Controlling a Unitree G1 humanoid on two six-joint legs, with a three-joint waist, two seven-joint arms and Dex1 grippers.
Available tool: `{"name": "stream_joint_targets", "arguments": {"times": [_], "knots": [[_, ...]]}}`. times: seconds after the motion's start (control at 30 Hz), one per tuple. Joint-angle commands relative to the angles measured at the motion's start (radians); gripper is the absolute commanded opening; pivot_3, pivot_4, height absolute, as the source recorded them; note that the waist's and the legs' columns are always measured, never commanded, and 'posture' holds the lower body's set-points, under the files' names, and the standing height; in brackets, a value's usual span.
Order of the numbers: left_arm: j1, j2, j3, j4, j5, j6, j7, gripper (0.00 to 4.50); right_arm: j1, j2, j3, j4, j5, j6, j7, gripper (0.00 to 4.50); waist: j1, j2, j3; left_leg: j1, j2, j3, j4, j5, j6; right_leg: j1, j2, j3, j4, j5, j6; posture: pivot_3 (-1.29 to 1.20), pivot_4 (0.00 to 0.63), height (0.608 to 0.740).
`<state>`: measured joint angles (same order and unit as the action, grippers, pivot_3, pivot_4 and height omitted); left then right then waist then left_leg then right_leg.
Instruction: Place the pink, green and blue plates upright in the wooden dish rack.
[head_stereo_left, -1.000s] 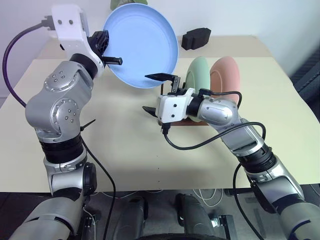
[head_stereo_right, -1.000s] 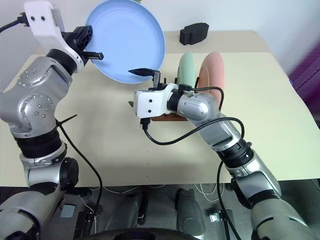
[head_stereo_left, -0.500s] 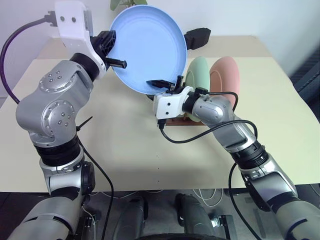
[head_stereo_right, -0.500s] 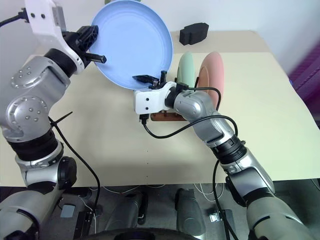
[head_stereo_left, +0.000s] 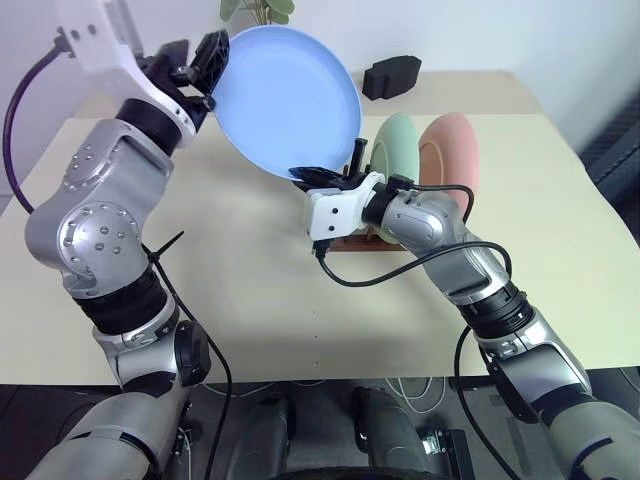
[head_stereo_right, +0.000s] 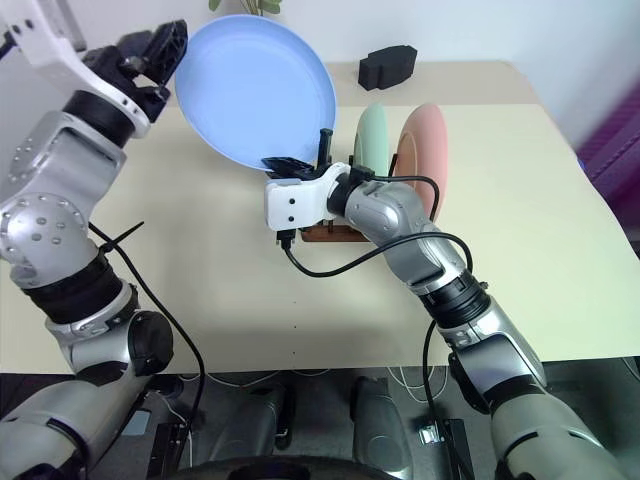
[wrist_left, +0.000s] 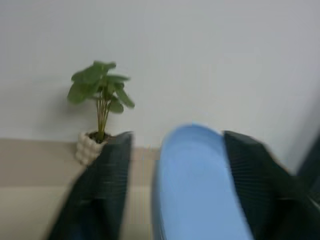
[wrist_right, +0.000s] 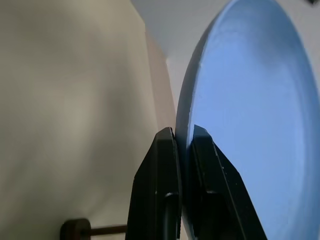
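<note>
The blue plate (head_stereo_left: 285, 100) hangs tilted in the air over the table's back left. My right gripper (head_stereo_left: 318, 175) is shut on its lower rim, and the two fingers (wrist_right: 160, 185) pinch the plate's edge (wrist_right: 240, 115). At the plate's upper left rim my left gripper (head_stereo_left: 205, 62) stands open, its fingers (wrist_left: 100, 195) apart on either side of the rim (wrist_left: 200, 190). The green plate (head_stereo_left: 400, 140) and the pink plate (head_stereo_left: 452, 150) stand upright side by side in the wooden dish rack (head_stereo_right: 325, 233), just behind my right wrist.
A black block (head_stereo_left: 392, 75) lies at the table's far edge. A small potted plant (wrist_left: 100, 100) stands against the back wall. The beige table (head_stereo_left: 250, 300) is bare in front of the rack. A black cable (head_stereo_left: 400, 280) loops from my right wrist.
My right gripper has shut on the blue plate's lower rim. My left gripper has opened and let go of the upper rim, rising slightly.
</note>
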<state>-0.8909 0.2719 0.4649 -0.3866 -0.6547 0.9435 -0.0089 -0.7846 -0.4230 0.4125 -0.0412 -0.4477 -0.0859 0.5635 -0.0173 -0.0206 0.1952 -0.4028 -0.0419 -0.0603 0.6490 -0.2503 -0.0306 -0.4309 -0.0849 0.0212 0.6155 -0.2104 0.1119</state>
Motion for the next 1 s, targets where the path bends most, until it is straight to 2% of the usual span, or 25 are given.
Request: {"name": "stream_joint_targets", "arguments": {"times": [0.03, 0.23, 0.43, 0.6, 0.77, 1.0], "knots": [[-0.038, 0.042, 0.057, 0.007, -0.005, -0.082, 0.023, 4.48, -0.030, 0.002, -0.045, -0.022, 0.003, -0.040, -0.030, 0.00, 0.000, 0.000, 0.000, 0.000, 0.000, 0.000, 0.000, 0.000, 0.000, 0.000, 0.000, 0.000, 0.000, 0.000, 0.000, 0.00, 0.150, 0.730], [0.019, 0.168, 0.172, 0.094, -0.011, -0.217, -0.025, 4.48, -0.048, 0.044, -0.103, -0.029, 0.086, -0.034, -0.041, 0.00, -0.003, 0.000, 0.000, 0.000, 0.001, 0.000, 0.000, 0.000, 0.000, 0.000, 0.001, 0.000, 0.000, 0.000, -0.001, 0.00, 0.150, 0.730], [0.313, 0.313, 0.119, 0.125, 0.041, -0.285, -0.233, 4.48, -0.053, 0.194, -0.208, -0.145, 0.407, 0.178, 0.038, 0.00, -0.002, 0.000, 0.000, 0.001, 0.003, -0.001, -0.001, -0.002, 0.003, 0.000, 0.002, 0.000, 0.001, 0.001, -0.002, 0.00, 0.150, 0.730], [0.522, 0.326, 0.080, 0.116, 0.062, -0.347, -0.347, 4.48, -0.041, 0.277, -0.301, -0.281, 0.705, 0.476, 0.059, 0.00, 0.005, 0.000, 0.000, 0.001, 0.004, -0.004, -0.001, -0.002, 0.003, 0.000, 0.002, 0.000, 0.001, 0.002, -0.003, 0.00, 0.150, 0.730], [0.693, 0.339, -0.023, 0.018, 0.081, -0.425, -0.497, 4.48, 0.009, 0.317, -0.417, -0.386, 0.977, 0.761, -0.028, 0.00, 0.004, 0.000, 0.000, 0.001, 0.005, -0.004, -0.001, -0.002, 0.003, 0.000, 0.001, 0.000, 0.001, 0.002, -0.004, 0.00, 0.150, 0.730], [0.842, 0.362, -0.133, -0.084, 0.062, -0.483, -0.677, 4.48, 0.055, 0.398, -0.556, -0.425, 1.231, 0.962, -0.241, 0.00, -0.003, 0.001, 0.000, 0.001, 0.007, -0.002, -0.003, -0.002, 0.003, -0.003, 0.001, 0.001, 0.002, 0.002, -0.009, 0.00, 0.150, 0.730]]}}
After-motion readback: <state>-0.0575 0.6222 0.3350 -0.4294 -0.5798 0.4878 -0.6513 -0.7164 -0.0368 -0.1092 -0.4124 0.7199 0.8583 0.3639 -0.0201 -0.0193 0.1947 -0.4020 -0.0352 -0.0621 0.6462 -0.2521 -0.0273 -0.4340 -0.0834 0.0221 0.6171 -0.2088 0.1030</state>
